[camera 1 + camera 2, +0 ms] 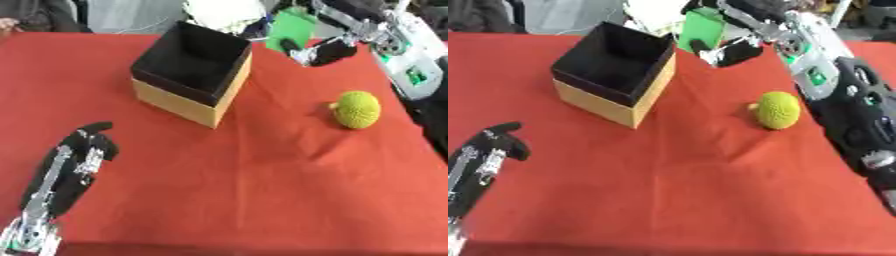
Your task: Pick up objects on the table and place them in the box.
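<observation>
A box with tan outer walls and a black inside stands open at the far middle of the red table; nothing shows inside it. A yellow-green bumpy ball lies on the cloth to the right of the box. My right hand hovers at the far right, beyond the ball and right of the box's far corner, apart from both. My left hand hovers open near the lower left corner, fingers relaxed and holding nothing.
My right hand holds a green object, and white clutter sits beyond the table's far edge. My right arm with white and black parts runs down the right side. Bare red cloth spreads between my left hand and the ball.
</observation>
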